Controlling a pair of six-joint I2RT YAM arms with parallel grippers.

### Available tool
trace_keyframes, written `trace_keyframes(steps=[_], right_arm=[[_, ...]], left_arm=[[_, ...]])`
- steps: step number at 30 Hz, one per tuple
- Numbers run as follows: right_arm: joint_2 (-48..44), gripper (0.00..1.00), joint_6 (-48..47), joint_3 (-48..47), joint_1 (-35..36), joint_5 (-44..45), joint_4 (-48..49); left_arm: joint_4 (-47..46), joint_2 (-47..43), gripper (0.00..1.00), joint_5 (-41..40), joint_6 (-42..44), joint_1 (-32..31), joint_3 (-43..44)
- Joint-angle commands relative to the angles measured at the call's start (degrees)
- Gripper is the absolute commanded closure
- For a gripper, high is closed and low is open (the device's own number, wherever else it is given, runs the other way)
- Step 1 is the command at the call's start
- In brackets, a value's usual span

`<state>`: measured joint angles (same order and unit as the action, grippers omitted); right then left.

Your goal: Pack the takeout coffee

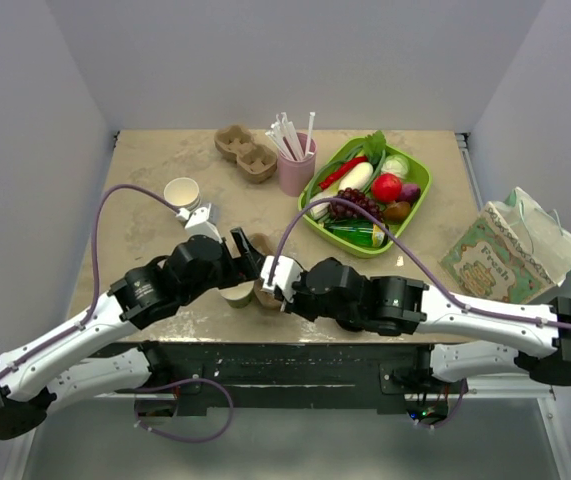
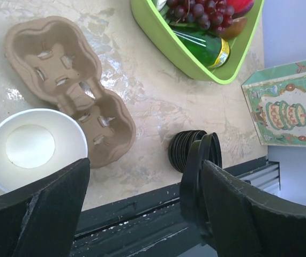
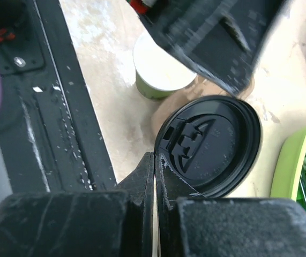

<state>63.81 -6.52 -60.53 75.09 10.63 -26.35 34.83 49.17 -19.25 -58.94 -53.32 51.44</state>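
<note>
The paper cup with greenish sides [image 3: 154, 90] stands on the table near the front edge with no lid on it; it also shows from above in the left wrist view [image 2: 35, 147] and in the top view [image 1: 235, 294]. My right gripper [image 3: 155, 166] is shut on the rim of one black lid [image 3: 211, 144] and holds it just right of the cup, above a brown pulp carrier [image 2: 67, 85]. My left gripper [image 2: 142, 214] is open and empty over the cup, and the held lid stands edge-on [image 2: 195, 176] beside its right finger.
A low stack of black lids [image 2: 182, 150] lies near the front edge. A second carrier [image 1: 245, 152], a pink cup of straws [image 1: 295, 165], a stack of paper cups, a green tray of food [image 1: 417, 195] and a printed paper bag [image 1: 510, 255] are further off.
</note>
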Motion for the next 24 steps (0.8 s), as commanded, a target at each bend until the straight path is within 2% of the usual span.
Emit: trace_keyframes(steps=[1,8,13,16,17,22,24], right_arm=[[4.1,1.00,-2.7,-2.7,2.3,6.1,0.2],[5.7,1.00,-3.2,-3.4,3.7,8.3,1.3],[2.9,1.00,-3.7,-1.7,3.7,7.6,3.8],[2.4,1.00,-4.2,-0.7,3.8,5.1,5.2],[2.5,1.00,-4.2,-0.6,3.7,4.3,4.6],[4.9,1.00,-4.3,-0.6,3.7,6.9,4.0],[5.4,1.00,-4.4,-0.6,3.7,7.4,4.4]], left_arm=[[-1.7,2.2,0.12,1.7,1.5,0.0,1.7],[0.0,2.3,0.13,-0.6,0.1,-0.1,0.6],[-1.0,4.1,0.22,0.3,0.2,-0.1,-0.5],[-3.0,5.8,0.33,2.0,0.9,-0.1,-1.0],[-3.4,6.7,0.41,2.5,1.4,-0.1,-1.0],[-4.9,8.5,0.60,4.3,1.5,-0.1,-1.4],[-4.9,9.0,0.71,4.6,1.9,-0.1,-1.5]])
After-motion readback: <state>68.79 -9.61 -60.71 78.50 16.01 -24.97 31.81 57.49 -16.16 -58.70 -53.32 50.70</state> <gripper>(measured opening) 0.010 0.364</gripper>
